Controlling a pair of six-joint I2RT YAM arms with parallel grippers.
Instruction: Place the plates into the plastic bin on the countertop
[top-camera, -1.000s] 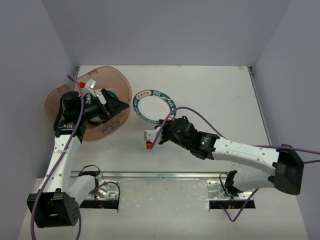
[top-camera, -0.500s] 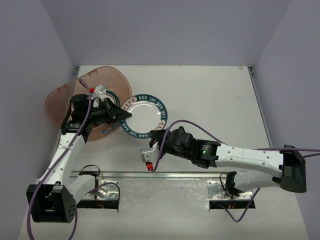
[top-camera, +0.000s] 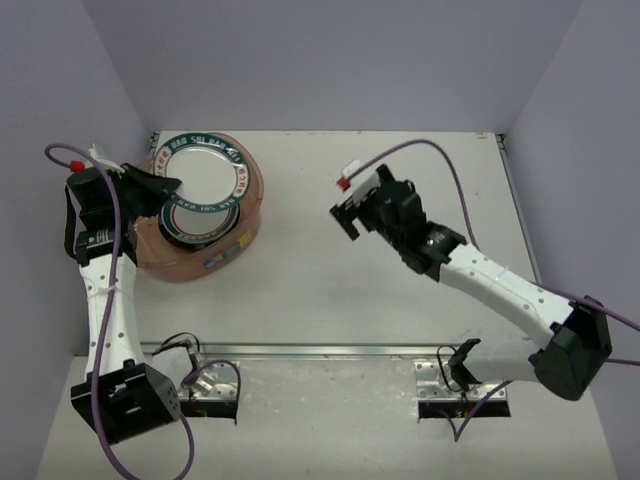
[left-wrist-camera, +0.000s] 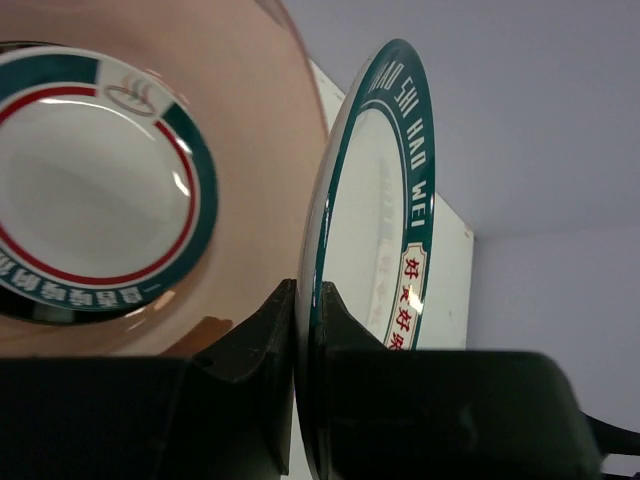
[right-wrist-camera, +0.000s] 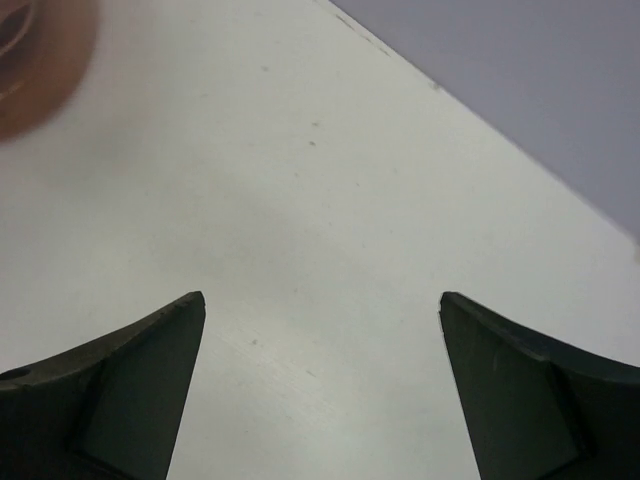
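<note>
Now the left fingers (left-wrist-camera: 258, 350) are clenched on the rim of a plate (top-camera: 200, 172): white centre, teal band with red and white lettering. It hangs over the bin (top-camera: 247, 222) at the table's (top-camera: 400, 300) far left, face up, and from the wrist it runs edge-on straight away from the fingers. A second plate (left-wrist-camera: 90, 195) of the same look lies flat inside the bin. The right fingers (right-wrist-camera: 130, 385) are spread apart above bare table, holding nothing.
</note>
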